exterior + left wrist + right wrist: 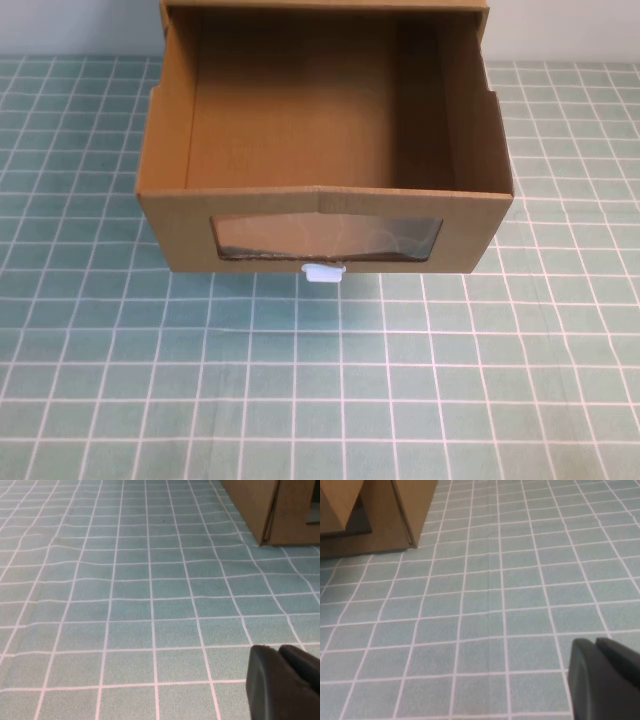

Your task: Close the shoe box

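The shoe box (325, 140) stands at the back middle of the table in the high view. Its brown cardboard drawer is pulled out toward me and is empty inside. Its front has a clear window (327, 238) with a small white pull tab (324, 273) below it. Neither gripper shows in the high view. My left gripper (277, 652) is shut and empty, low over the mat, with a corner of the box (260, 505) far ahead. My right gripper (594, 645) is shut and empty, low over the mat, with the other corner of the box (385, 510) far ahead.
A teal mat with a white grid (320, 380) covers the table in front of and beside the box. The outer sleeve of the box (325, 5) shows at the top edge of the high view.
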